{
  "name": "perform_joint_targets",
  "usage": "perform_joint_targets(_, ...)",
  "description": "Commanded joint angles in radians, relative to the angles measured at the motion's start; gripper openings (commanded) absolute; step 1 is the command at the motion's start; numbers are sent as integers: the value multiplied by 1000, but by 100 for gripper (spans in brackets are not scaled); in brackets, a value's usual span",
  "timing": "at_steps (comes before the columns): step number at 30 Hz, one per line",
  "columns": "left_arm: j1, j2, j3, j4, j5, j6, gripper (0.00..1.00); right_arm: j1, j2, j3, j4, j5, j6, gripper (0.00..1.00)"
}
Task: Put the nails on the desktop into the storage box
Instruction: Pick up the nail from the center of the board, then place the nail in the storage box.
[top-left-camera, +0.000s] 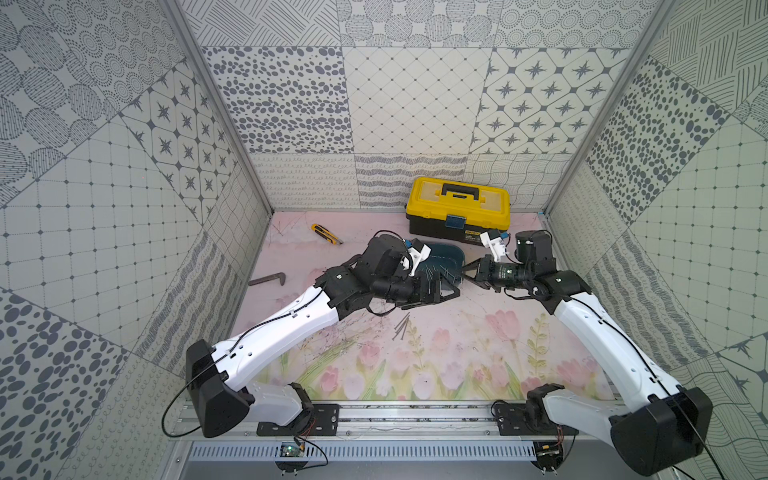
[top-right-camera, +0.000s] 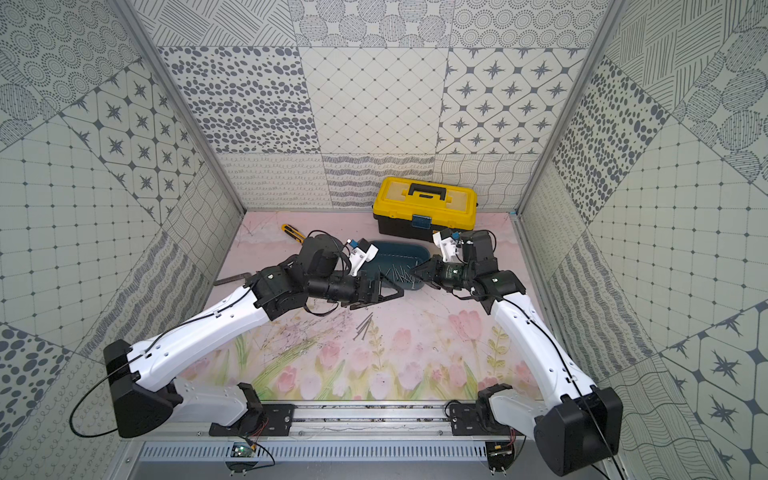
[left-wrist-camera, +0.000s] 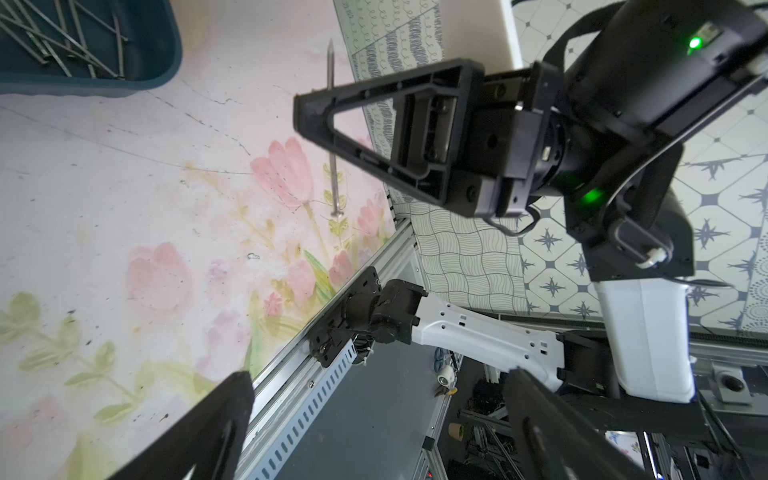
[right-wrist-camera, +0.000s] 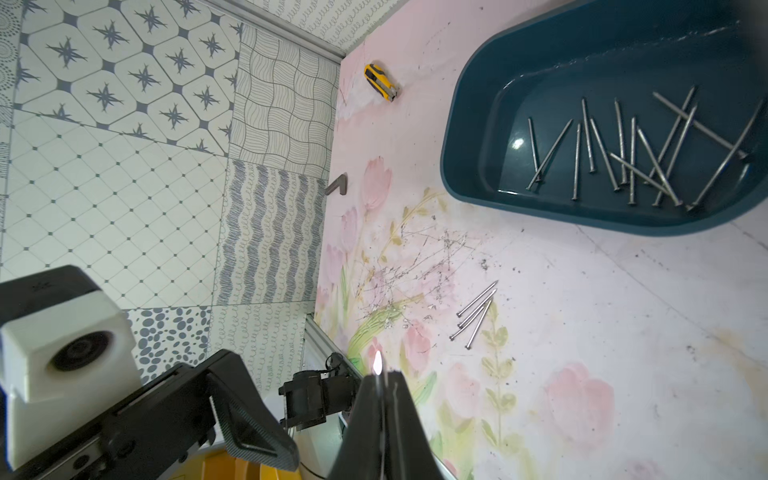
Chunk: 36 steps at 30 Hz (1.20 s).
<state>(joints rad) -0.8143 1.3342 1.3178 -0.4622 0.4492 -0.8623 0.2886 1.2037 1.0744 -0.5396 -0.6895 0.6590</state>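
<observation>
Pinching a thin dark grey metal nail (left-wrist-camera: 330, 66) crosswise, the closed right end effector (top-left-camera: 463, 271) hovers at the shallow teal plastic storage box (right-wrist-camera: 461, 137), where many nails (right-wrist-camera: 631, 162) lie. The left end effector (top-left-camera: 434, 300) gapes empty alongside; a few loose nails (right-wrist-camera: 476, 313) lie on the flowered pink table (right-wrist-camera: 582, 332).

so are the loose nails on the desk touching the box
Apart. The right wrist view shows the loose nails bunched on the desktop, with bare surface between them and the box.

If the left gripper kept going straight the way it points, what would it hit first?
Probably the right gripper or its nail, close ahead in the left wrist view; depth is unclear, so the left gripper may slip past.
</observation>
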Motion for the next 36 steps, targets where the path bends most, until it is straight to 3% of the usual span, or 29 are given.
perform_joint_targets(1,13,-94,-70,-117,-202,11,99,4,65,62,-10,67,-94,0)
perform_joint_targets(8,50,-170,-102,-292,-345,25,100,6,285,195,-64,174,-235,0)
perform_joint_targets(13,89,-187,-117,-391,-383,33,99,7,416,273,-68,226,-309,0)
perform_joint_targets(20,147,-134,-106,-516,-385,88,100,9,586,376,-105,287,-397,0)
perform_joint_targets(31,229,-32,-97,-514,-260,204,100,12,763,487,-155,360,-457,0)
perform_joint_targets(36,243,-15,-107,-505,-263,223,99,12,801,488,-163,381,-465,0)
